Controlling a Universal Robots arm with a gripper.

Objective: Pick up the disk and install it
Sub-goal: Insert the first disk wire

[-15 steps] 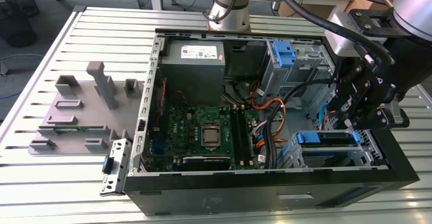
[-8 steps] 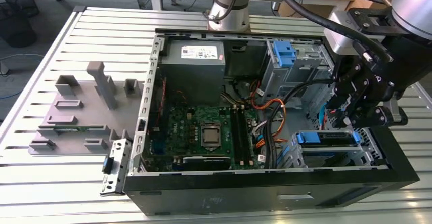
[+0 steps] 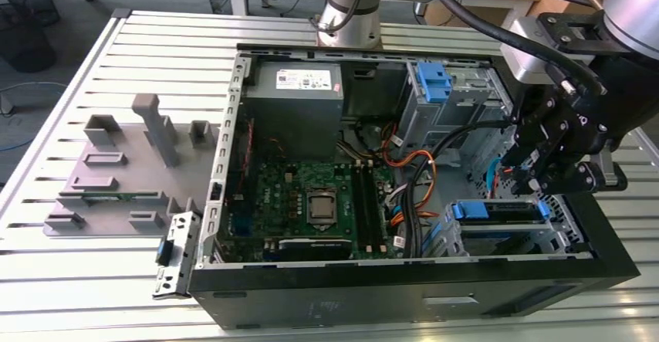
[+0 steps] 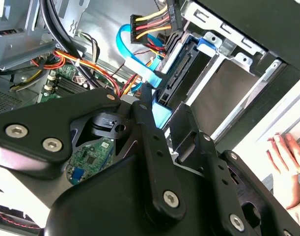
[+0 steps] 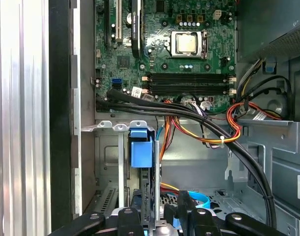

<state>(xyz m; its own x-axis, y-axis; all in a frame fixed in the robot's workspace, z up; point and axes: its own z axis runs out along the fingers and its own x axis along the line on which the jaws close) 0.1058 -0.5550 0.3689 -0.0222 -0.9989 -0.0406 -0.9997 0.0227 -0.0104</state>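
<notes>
One silver-metal hard disk (image 3: 499, 211), blue plastic frame, in grey cage (image 3: 563, 220); black pincer (image 5: 158, 219) astride, grip indiscernible; best pressed squarely.

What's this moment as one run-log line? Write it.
stage: disk install | gripper: inside the case, at the disk | disk: on edge in the drive cage | contact: cannot tell
</notes>
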